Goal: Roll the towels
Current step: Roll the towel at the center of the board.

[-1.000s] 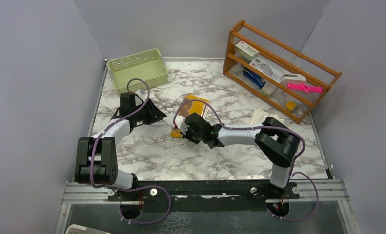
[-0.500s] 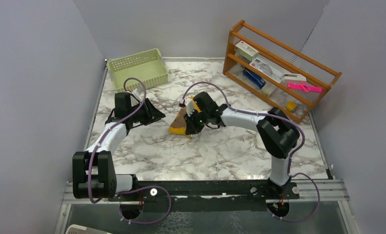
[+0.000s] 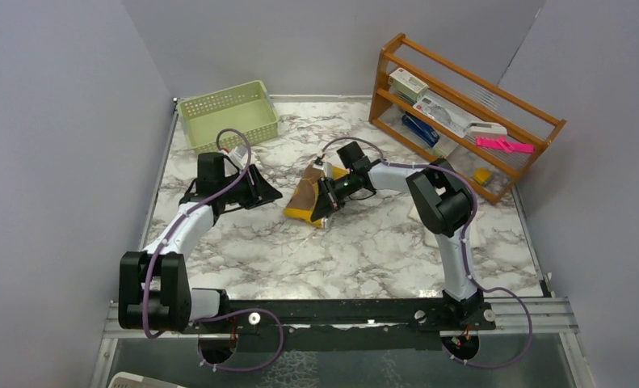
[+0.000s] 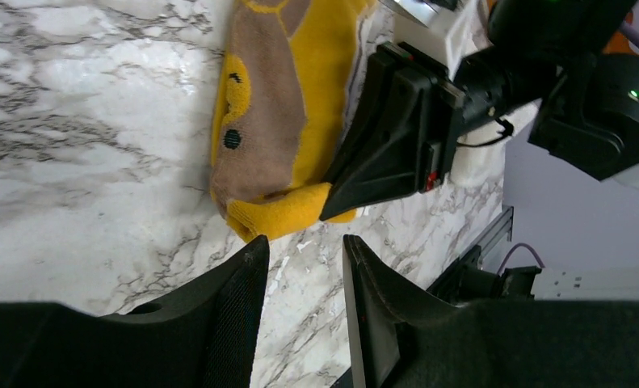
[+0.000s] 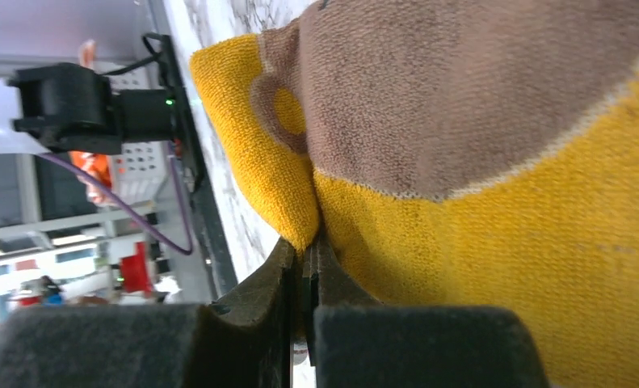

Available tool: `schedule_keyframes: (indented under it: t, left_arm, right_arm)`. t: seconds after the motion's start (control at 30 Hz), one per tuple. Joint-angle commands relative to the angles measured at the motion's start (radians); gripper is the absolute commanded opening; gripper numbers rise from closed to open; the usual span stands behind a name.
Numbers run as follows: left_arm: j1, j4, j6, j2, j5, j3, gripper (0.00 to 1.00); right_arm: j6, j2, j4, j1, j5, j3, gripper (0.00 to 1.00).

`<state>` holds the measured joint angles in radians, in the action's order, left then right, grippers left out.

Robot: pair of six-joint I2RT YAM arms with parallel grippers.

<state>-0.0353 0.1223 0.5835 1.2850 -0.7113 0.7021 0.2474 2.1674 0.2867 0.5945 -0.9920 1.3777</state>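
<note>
Right end effector pinching the mustard-yellow towel at mid-table, left one waiting beside it.

Top view: the mustard-yellow towel (image 3: 304, 198) lies folded on the marble table (image 3: 364, 242) near its middle, tan side up, with the right end effector (image 3: 325, 200) at its right edge and the left end effector (image 3: 269, 194) just to its left, apart from it; a green basket (image 3: 229, 113) stands at the far left and a wooden rack (image 3: 461, 113) at the far right. Left wrist view: the left end effector (image 4: 304, 242) has a narrow gap between its fingers with nothing in it, and the towel's yellow corner lies just beyond. Right wrist view: the right end effector (image 5: 309, 250) is clamped tight on the towel's yellow folded edge.
</note>
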Motion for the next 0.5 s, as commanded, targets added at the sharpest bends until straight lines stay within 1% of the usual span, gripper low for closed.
schedule_keyframes:
  t: [0.0,0.13,0.23,0.33,0.47]
  left_arm:
    - [-0.065,0.0,-0.022,0.01,-0.021,0.05,0.42]
    - [-0.151,-0.029,-0.011,0.048,0.007,0.054,0.42]
    - [-0.196,-0.078,0.01,0.083,0.014,0.04,0.41]
    - [-0.221,-0.141,0.041,0.126,0.012,0.024,0.41]
    - [-0.232,-0.26,0.1,0.196,-0.006,0.002,0.41]
  right_arm:
    - [0.169,0.053,-0.093,-0.051,-0.162,-0.015,0.01]
    - [0.246,0.086,-0.133,-0.076,-0.146,-0.037,0.01]
    - [0.278,0.098,-0.13,-0.087,-0.099,-0.04,0.01]
    - [0.308,0.11,-0.131,-0.093,-0.065,-0.043,0.01]
    - [0.344,0.127,-0.155,-0.097,-0.066,-0.054,0.01]
